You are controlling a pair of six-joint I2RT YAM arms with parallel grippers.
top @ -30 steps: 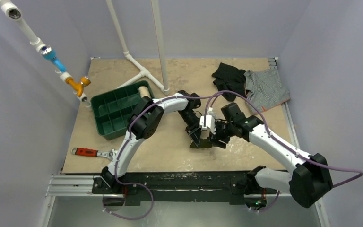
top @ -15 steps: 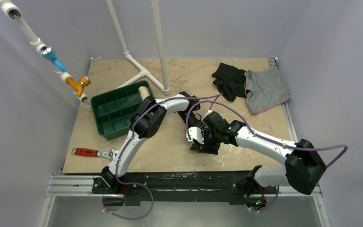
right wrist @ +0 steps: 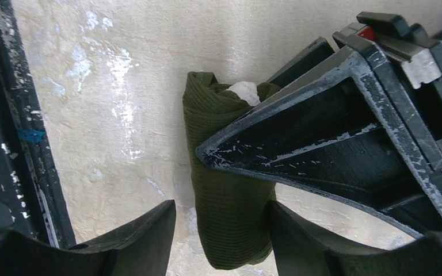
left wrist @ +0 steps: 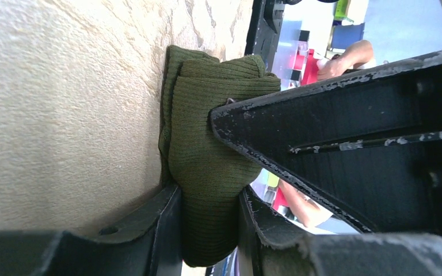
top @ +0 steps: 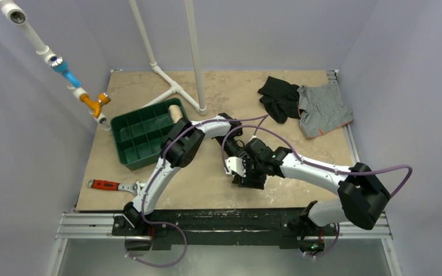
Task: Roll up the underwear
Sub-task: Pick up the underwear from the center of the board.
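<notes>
On table [top: 218, 92] | green tray [top: 118, 144], far corner: beige roll [top: 175, 111] | underwear [right wrist: 224, 218] outside

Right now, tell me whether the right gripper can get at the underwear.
Likely yes: the right gripper stands open around the underwear, nothing between them. The left gripper, shut on the same roll, crowds it.
</notes>
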